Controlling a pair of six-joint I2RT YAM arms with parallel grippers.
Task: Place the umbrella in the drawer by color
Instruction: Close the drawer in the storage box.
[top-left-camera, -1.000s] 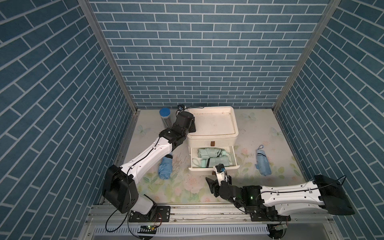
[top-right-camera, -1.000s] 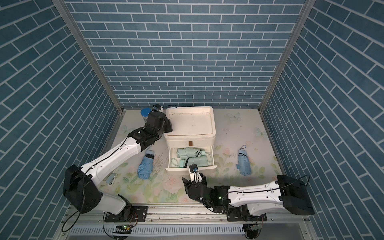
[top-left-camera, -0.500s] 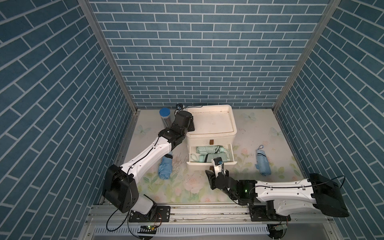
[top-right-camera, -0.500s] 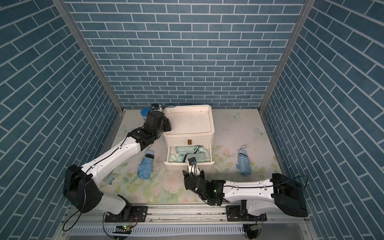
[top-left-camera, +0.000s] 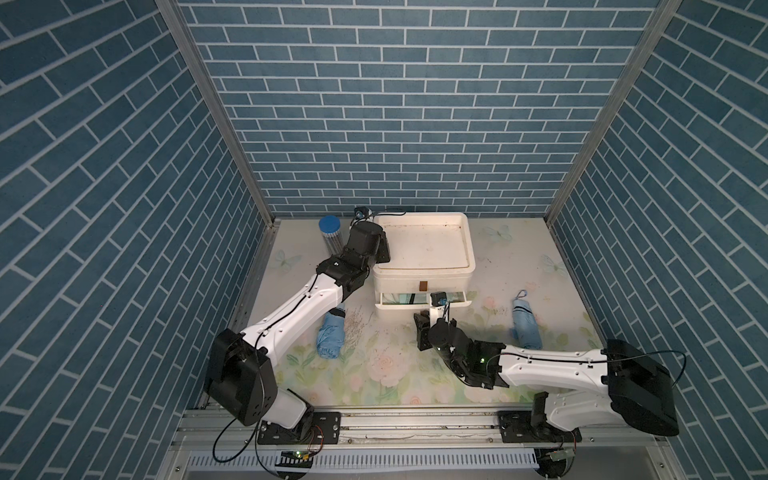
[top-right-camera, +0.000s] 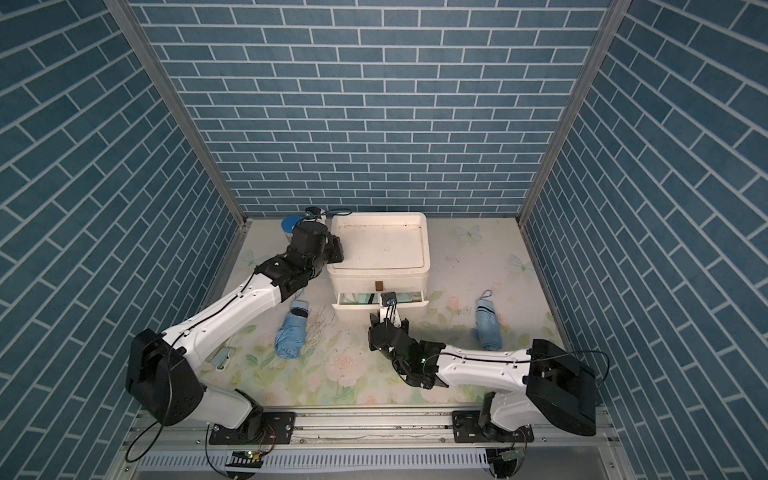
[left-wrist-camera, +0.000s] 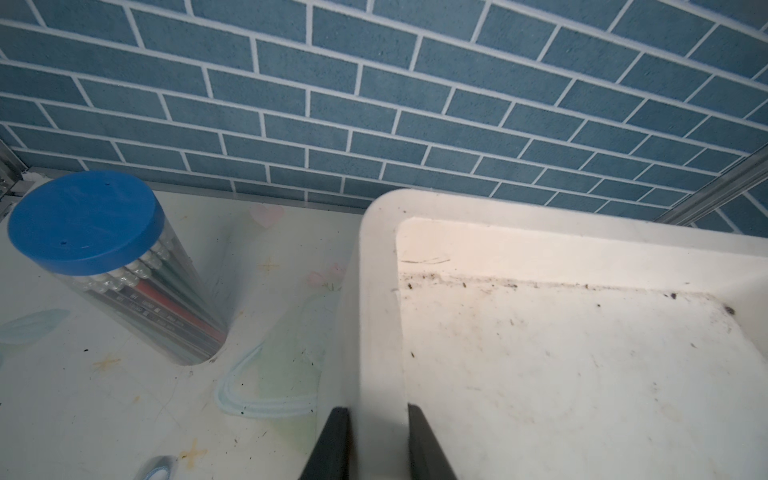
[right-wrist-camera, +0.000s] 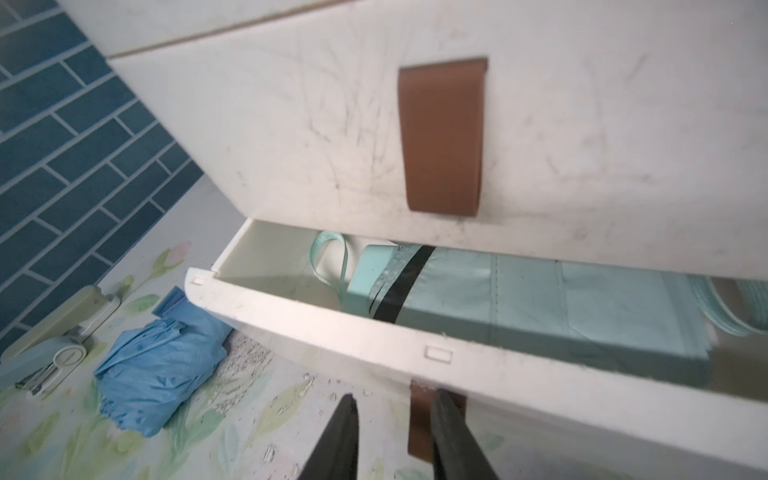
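Quick update from us. The left fingers (left-wrist-camera: 376, 409) are pinching the box (left-wrist-camera: 376, 270) by its rim, 1 finger outside the wall and 1 inside. We reckon that's just to steady it.

The right fingers (right-wrist-camera: 395, 395) have a narrow gap between them and grip nothing we can see. Right ahead of their tips is the front of the middle drawer (right-wrist-camera: 332, 328), with its brown tab (right-wrist-camera: 419, 419) showing behind the gap. That drawer is open only a crack, and mint umbrellas (right-wrist-camera: 540, 307) lie inside.

1 blue umbrella (top-left-camera: 331, 338) lies on the bench (top-left-camera: 374, 365) off to the left of the right fingers. A second blue umbrella (top-left-camera: 525, 326) lies off to their right, and neither is near any fingertip.

Looks to us like mint is sorted and we're closing the middle drawer. Next, we think, is to nudge that front straight in until flush. Then it's down to the bottom tab, below the tips, to pull that drawer out for the blues while the left fingers keep the box from sliding.
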